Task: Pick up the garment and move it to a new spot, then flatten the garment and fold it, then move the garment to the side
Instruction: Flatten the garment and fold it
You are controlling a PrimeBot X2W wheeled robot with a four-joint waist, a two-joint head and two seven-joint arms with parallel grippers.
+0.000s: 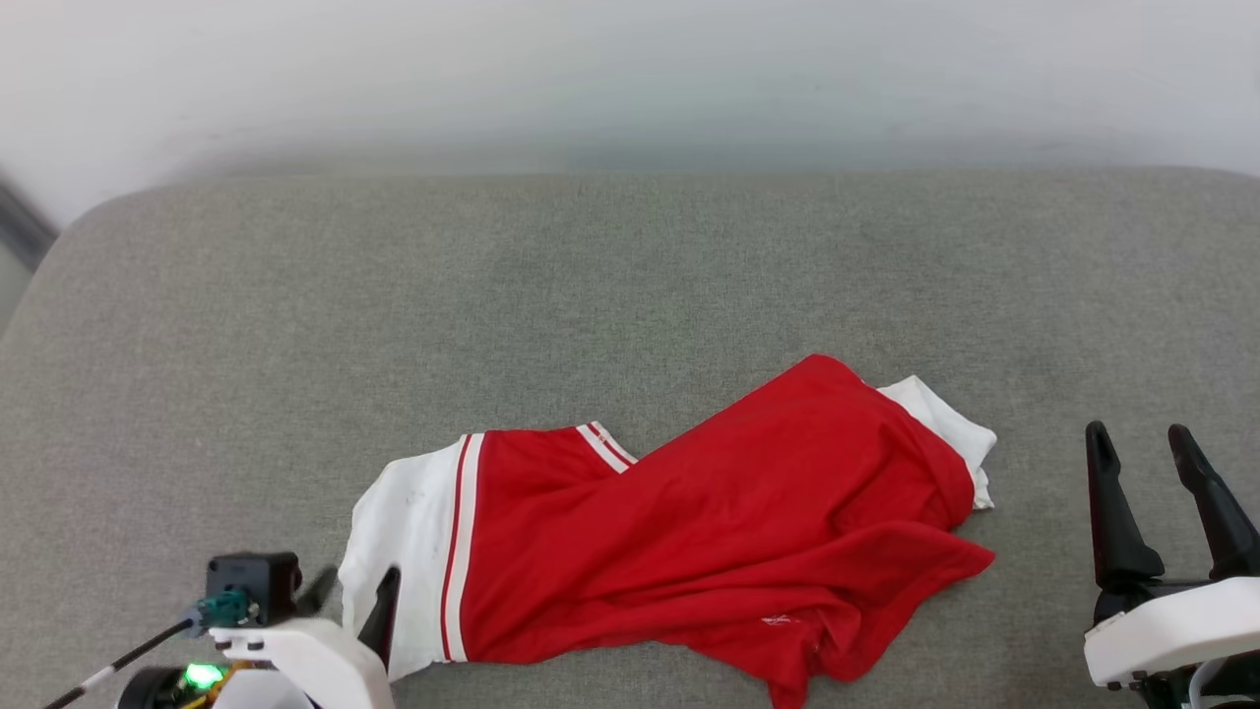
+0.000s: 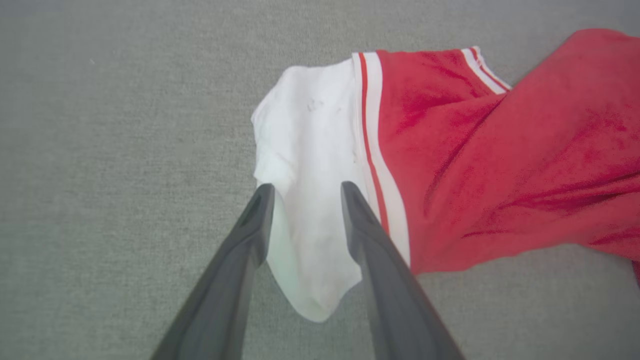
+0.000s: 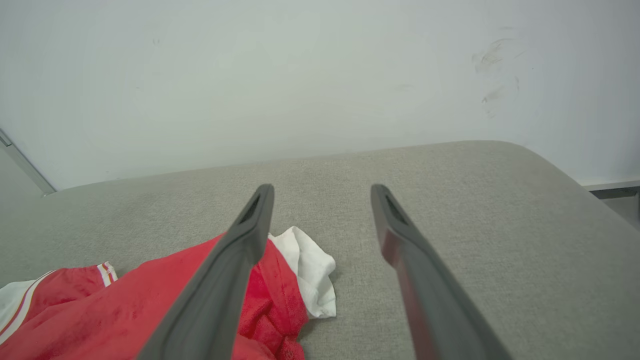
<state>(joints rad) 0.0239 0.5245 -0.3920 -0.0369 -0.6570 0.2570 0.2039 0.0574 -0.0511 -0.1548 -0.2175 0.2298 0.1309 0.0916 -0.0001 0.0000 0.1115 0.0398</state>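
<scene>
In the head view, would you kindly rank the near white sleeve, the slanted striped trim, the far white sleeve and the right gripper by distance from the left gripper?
1. Near white sleeve: between the fingers of the left gripper.
2. Slanted striped trim: farther up, mid-shirt.
3. Far white sleeve: right end of the garment.
4. Right gripper: lower right corner.

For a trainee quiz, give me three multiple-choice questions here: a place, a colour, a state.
1. Where does the shirt lie? A. on the grey cushion B. on a wooden floor C. in a basket
2. What colour are its sleeves? A. black B. white C. blue
3. How is the right gripper? A. shut on the shirt B. shut on nothing C. open, apart from the shirt
Key: 1 A, grey fabric under it; 2 B, both show white; 3 C, fingers spread, beside the shirt.
</scene>
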